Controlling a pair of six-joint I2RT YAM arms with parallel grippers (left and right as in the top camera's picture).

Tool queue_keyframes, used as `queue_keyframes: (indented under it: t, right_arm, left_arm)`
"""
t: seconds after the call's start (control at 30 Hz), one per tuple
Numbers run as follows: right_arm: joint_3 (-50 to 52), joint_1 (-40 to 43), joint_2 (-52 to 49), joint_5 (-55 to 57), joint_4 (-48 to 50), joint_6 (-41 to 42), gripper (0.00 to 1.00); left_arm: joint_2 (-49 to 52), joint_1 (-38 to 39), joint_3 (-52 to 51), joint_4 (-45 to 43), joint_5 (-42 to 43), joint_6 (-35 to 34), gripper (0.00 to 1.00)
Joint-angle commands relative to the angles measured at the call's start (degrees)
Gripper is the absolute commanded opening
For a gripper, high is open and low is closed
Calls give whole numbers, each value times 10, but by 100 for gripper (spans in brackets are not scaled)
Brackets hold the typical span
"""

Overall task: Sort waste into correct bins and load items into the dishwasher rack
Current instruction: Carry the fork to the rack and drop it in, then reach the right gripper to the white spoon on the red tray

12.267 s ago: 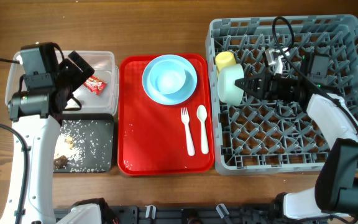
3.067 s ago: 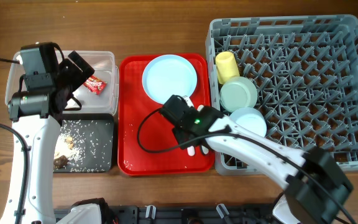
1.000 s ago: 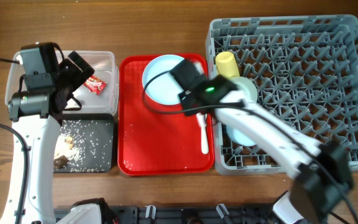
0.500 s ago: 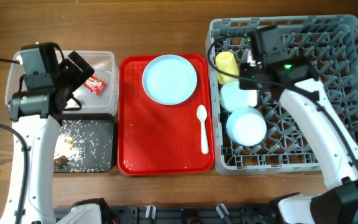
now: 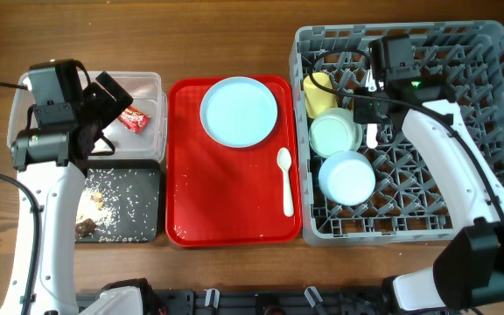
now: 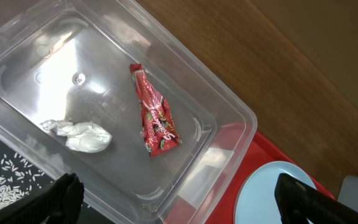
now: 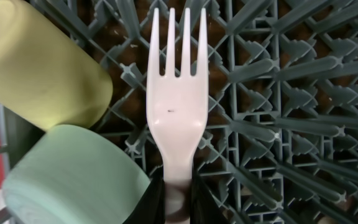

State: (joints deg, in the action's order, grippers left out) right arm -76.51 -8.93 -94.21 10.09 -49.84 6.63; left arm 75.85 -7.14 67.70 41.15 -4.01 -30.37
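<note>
My right gripper (image 5: pixel 373 112) is shut on the white fork (image 7: pixel 176 106) and holds it over the grey dishwasher rack (image 5: pixel 462 61), tines out, just right of the yellow cup (image 5: pixel 318 91) and pale green bowl (image 5: pixel 336 133). The pale blue bowl (image 5: pixel 347 178) sits in the rack too. The pale blue plate (image 5: pixel 239 110) and white spoon (image 5: pixel 285 179) lie on the red tray (image 5: pixel 226 201). My left gripper (image 6: pixel 179 193) is open over the clear tub (image 5: pixel 147 87), which holds the red wrapper (image 6: pixel 155 115) and the white tissue (image 6: pixel 79 134). Food scraps (image 5: pixel 112 203) lie in the black tray (image 5: pixel 151 223).
The tub and black tray stand at the left, the red tray in the middle, the rack at the right. Bare wooden table (image 5: pixel 217 35) runs along the far side. My right arm spans the rack's middle.
My right gripper has carried the fork from the red tray to over the rack, beside the cup and green bowl. The left arm has not moved.
</note>
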Motion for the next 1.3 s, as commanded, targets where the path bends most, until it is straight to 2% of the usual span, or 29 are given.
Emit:
queue_keyframes:
  t: [0.0, 0.03, 0.13, 0.3, 0.43, 0.57, 0.7, 0.93, 1.0, 1.03, 1.07, 1.1, 1.13, 1.27]
  right_arm:
    - [2, 1, -23, -7, 12, -22, 23]
    - [2, 1, -24, -7, 13, -22, 30]
    - [2, 1, -24, -7, 14, -24, 37]
    - [-18, -1, -19, -23, -7, -35, 29]
    - [-60, -14, 6, -117, -46, -35, 29]
    - [-92, -37, 31, -164, -57, -3, 28]
    - [-93, -88, 40, -239, -62, 10, 29]
    - [-78, -234, 32, -127, -104, 107, 30]
    - [-71, -279, 27, -92, -111, 151, 38]
    - [-67, -299, 23, -87, -110, 162, 47]
    - [-62, -320, 19, -86, -107, 169, 64]
    - [-59, -334, 16, -86, -103, 179, 87]
    - [-55, -347, 12, -89, -94, 188, 100]
    - [-41, -376, 3, -90, -82, 214, 100]
  left_arm:
    - [0, -2, 5, -1, 1, -5, 100]
    - [0, -2, 5, -1, 1, -5, 100]
    - [0, -2, 5, -1, 1, -5, 100]
    - [0, -2, 5, -1, 1, -5, 100]
    - [0, -2, 5, -1, 1, -5, 100]
    - [0, -2, 5, -1, 1, -5, 100]
    - [0, -2, 5, -1, 1, -5, 100]
    - [0, -2, 5, -1, 1, -5, 100]
    - [0, -2, 5, -1, 1, -5, 100]
    - [0, -2, 5, -1, 1, -5, 100]
    - [0, -2, 5, -1, 1, -5, 100]
    - [0, -2, 5, -1, 1, -5, 100]
    - [0, -2, 5, -1, 1, -5, 100]
    - [0, -2, 5, -1, 1, -5, 100]
